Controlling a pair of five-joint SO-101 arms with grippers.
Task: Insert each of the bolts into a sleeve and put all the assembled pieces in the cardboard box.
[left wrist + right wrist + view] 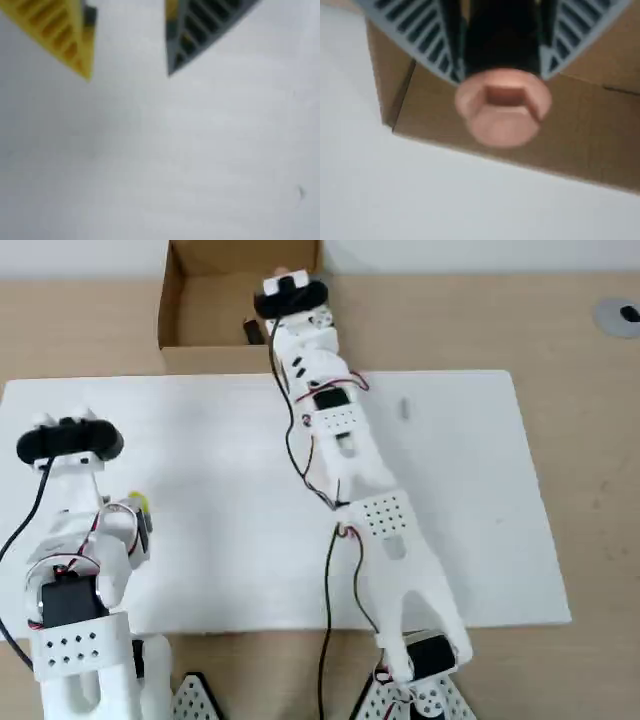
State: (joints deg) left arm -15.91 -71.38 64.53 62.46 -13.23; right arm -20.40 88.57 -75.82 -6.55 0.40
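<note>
right hand (pixel 500 75): clenched on the black sleeve (pixel 502 45), grey ribbed fingers (pixel 420 30) pressing it from both sides.
bolt (pixel 502 107): pinkish head with a raised hex top, seated in the sleeve's end and sticking out just past the fingertips, facing the wrist camera.
assembled piece, where: in the right hand, over the inside of the cardboard box (pixel 190 300). in the high view the hand is past the box's front wall, over its right part.
dark item (pixel 253 330): at the box's front inner edge, just beside the right hand. cannot tell whether it is the held sleeve or another piece.
right arm (pixel 345 440): stretched across the white board (pixel 200 490) from the near edge of the surface (pixel 580 340) to the box.
left hand (pixel 128 75): released, one yellow finger (pixel 65 35) and one grey finger (pixel 200 30) set apart, nothing between them, bare white board beneath.
left arm (pixel 75 540): folded over the board's left end, well apart from the box.
cardboard box: open top, on the wooden surface, touching the far edge of the board.
small grey mark (pixel 404 408): on the board right of the right arm. too small to tell what it is.
grey round object (pixel 618 315): far right corner of the surface.
</note>
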